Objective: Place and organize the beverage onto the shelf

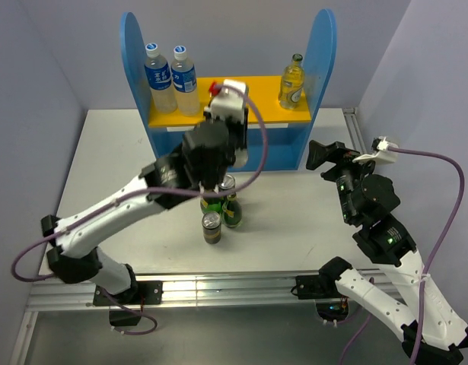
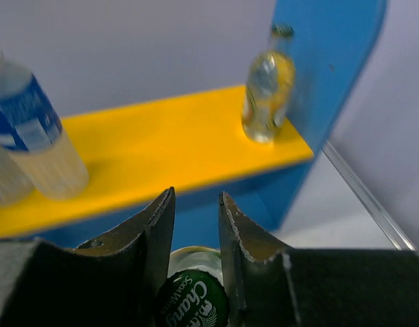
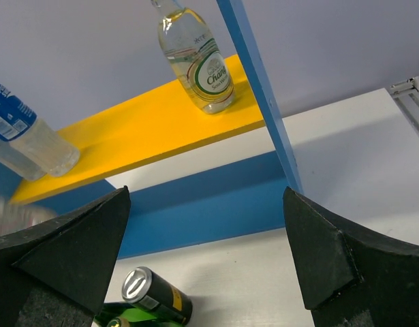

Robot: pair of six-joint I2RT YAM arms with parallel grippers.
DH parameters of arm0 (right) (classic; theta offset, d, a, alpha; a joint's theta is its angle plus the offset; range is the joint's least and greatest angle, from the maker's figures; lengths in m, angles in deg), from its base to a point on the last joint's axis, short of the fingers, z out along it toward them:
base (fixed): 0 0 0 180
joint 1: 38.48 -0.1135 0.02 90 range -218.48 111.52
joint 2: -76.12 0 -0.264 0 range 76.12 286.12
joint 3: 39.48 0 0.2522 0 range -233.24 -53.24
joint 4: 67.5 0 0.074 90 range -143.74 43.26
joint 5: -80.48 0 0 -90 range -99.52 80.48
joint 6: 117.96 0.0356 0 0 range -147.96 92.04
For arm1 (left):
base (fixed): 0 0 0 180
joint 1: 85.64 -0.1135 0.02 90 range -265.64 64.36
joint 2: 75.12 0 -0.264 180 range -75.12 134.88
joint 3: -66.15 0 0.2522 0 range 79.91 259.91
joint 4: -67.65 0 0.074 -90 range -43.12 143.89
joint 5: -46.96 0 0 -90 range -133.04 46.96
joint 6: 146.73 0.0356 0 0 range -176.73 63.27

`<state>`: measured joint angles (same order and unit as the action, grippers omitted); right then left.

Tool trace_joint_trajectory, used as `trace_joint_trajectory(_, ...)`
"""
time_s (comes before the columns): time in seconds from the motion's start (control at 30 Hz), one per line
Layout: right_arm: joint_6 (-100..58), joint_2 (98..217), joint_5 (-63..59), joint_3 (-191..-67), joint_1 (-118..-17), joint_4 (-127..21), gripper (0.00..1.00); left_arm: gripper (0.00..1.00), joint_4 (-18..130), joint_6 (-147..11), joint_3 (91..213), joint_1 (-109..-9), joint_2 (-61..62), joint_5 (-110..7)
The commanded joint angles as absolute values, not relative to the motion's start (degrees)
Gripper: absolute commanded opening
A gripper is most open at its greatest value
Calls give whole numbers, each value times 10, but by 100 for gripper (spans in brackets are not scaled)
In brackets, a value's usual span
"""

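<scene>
The blue shelf (image 1: 323, 46) stands at the back, and one clear pale-yellow bottle (image 1: 292, 81) is upright at the right end of its yellow board (image 1: 264, 110). My left gripper (image 2: 195, 194) is shut on the neck of another clear bottle (image 2: 193, 262) with a green cap, in front of the board. In the top view the left gripper (image 1: 240, 116) hides the upper part of that bottle. Below it on the table stand a dark can (image 1: 211, 226), two green bottles (image 1: 232, 211) and a second can (image 1: 227, 182). My right gripper (image 1: 321, 156) is open and empty, right of the shelf front.
Two taller blue-labelled plastic bottles (image 1: 157, 76) (image 1: 184, 80) stand at the board's left end. The blue lower compartment (image 1: 279, 148) lies under the board. A metal rail (image 1: 351, 122) runs along the table's right edge. Purple cables loop around both arms.
</scene>
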<state>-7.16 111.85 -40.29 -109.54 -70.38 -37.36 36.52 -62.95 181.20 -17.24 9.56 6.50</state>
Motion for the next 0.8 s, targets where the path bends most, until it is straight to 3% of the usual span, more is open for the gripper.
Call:
trace_joint_trajectory(0.0, -67, 1110, -405, -1088, -707, -378, 100, 0, 433, -545, 1954, -241, 170, -44)
trace_joint_trajectory(0.1, -64, 1108, -402, -1084, -707, -380, 100, 0, 400, -552, 2119, -301, 260, -114)
trace_joint_trajectory(0.2, -63, 1105, -400, -1082, -707, -382, 100, 0, 392, -544, 2191, -348, 331, -156)
trace_joint_trajectory(0.77, -61, 1087, -388, -1063, -707, -392, 99, 0, 526, -563, 2235, -429, 476, -306)
